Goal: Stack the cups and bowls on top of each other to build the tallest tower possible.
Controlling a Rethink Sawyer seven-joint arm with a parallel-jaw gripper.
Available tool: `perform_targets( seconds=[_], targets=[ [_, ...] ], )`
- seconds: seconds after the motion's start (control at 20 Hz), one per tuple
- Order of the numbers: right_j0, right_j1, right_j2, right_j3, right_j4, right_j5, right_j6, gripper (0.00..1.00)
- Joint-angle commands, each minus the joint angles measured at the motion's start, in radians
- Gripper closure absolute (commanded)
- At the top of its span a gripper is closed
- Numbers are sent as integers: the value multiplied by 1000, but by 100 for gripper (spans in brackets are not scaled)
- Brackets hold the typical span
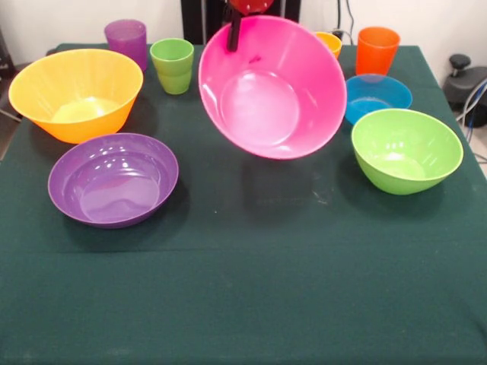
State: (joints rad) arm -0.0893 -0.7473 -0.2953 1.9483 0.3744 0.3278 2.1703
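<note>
gripper (233, 30) – clamped on pink bowl (272, 86) rim at 11 o'clock | bowl hangs tilted, clear of table (243, 304), mid-carry | purple bowl (113, 179) at 8 o'clock – likely base | no tower yet

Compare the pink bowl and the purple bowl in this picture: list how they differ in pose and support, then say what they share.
The pink bowl is tipped steeply, its opening facing the camera; the purple bowl sits level, opening upward. The pink bowl hangs above the table, its top rim at the gripper; the purple bowl rests on the cloth, nothing touching it. The pink bowl looks deeper, the purple one shallower. Both are glossy, round, empty plastic bowls.
</note>
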Motion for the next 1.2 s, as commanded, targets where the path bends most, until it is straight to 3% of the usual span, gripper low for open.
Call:
perform_targets(
  seconds=[0.05,0.15,0.65,1.2],
  targets=[
    [-20,-66,46,15,-85,90,15,100],
    [-34,-74,72,41,-87,50,15,100],
    [-158,-91,110,32,-162,50,-59,100],
    [-175,-39,85,-64,-231,92,-20,100]
  ],
)
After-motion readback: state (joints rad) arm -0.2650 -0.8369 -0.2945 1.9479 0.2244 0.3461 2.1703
